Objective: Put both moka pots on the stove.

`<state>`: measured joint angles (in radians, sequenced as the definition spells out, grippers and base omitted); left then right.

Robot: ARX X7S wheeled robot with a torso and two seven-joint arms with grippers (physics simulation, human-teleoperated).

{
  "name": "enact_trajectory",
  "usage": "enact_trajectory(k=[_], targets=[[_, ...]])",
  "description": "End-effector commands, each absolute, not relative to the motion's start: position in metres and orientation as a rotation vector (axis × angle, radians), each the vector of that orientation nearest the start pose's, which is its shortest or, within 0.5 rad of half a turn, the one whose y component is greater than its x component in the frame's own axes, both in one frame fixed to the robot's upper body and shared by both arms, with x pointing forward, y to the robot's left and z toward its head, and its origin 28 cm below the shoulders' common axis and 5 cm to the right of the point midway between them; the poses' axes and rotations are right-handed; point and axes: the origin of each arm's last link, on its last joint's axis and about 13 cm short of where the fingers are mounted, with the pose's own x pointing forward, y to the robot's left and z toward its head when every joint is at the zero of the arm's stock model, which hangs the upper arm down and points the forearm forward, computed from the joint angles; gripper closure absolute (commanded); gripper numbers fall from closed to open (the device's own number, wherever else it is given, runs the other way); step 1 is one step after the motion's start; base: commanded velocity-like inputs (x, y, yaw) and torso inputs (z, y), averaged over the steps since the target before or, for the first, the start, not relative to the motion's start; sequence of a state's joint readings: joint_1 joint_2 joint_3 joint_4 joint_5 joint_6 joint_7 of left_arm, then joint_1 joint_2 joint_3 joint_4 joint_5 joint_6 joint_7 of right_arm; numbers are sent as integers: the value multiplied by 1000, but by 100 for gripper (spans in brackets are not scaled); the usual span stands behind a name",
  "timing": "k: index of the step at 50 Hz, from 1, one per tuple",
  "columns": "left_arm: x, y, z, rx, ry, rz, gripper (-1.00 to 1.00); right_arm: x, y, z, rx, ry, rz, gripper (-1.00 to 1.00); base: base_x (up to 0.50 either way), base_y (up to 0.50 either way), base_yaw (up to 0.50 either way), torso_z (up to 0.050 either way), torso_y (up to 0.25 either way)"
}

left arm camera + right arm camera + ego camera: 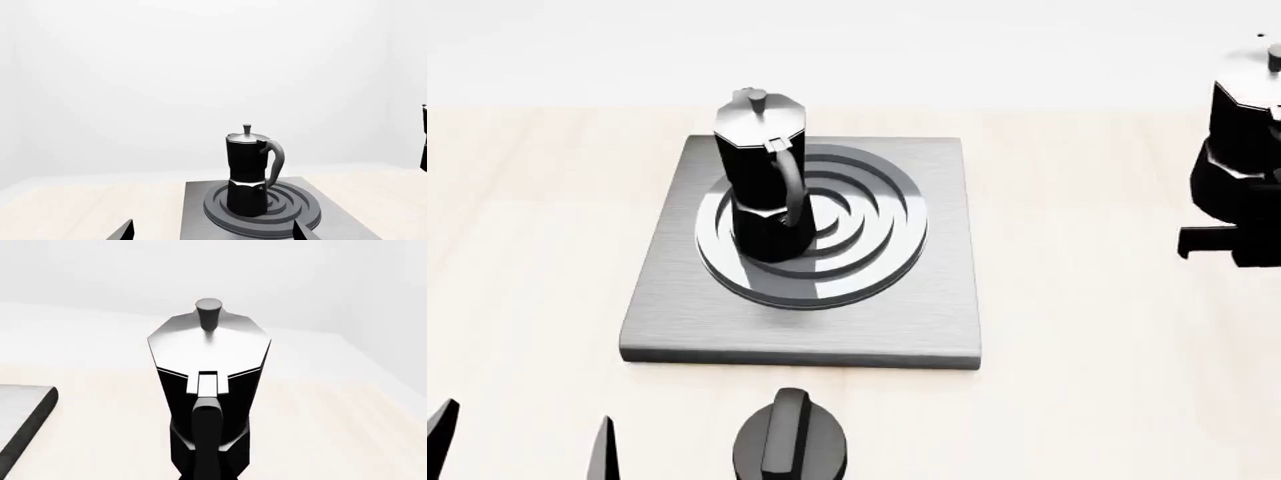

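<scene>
Second moka pot (1252, 110): upright, well off the stove (934, 300), out toward the tabletop's (1094, 400) right edge. Not yet on the slab.

Handle faces straight back into the right wrist camera, dead centre. Long axis vertical, lid and knob on top.

Right pincer (1228, 215): dark mass right up against that pot's lower body. Fingers hidden in the wrist view, so cannot tell whether clamped on the handle or merely around it.

First moka pot (761, 165): on the burner rings, offset to their left side, handle toward the near edge. Leaves the rings' right half bare, which is the side facing the second pot.

Left pincer (521, 445): spread wide, empty, at the near-left, beside the black knob (790, 445).

Judgement: right arm far nearer. Carry leftward toward the stove's right half, minding the standing pot.
</scene>
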<state>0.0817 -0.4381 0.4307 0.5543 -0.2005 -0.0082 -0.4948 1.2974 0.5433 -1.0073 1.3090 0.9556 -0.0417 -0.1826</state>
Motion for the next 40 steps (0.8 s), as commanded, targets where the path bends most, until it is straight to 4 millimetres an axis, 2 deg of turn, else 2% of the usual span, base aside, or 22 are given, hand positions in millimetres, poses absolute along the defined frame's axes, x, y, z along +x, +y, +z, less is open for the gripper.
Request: enact_trajectory(k=[1,8,16,23,40], targets=[[163,191,93,9,-308,-79,-100,404,-256,192,-150,-3,23,100,0,0,0,0,0],[164,192,95,8,-310,-75,-100,410,-243,201,-117,-7,183,100,0,0,0,0,0],[164,192,94,8,-310,-76,-100,418,-231,221,-117,-43,259,100,0,0,0,0,0],[164,193,95,7,-313,-74,-100,423,-216,228,-112,-29,315,100,0,0,0,0,0],[163,191,97,2,-317,-83,-100,432,-176,225,-105,4,433,100,0,0,0,0,1]])
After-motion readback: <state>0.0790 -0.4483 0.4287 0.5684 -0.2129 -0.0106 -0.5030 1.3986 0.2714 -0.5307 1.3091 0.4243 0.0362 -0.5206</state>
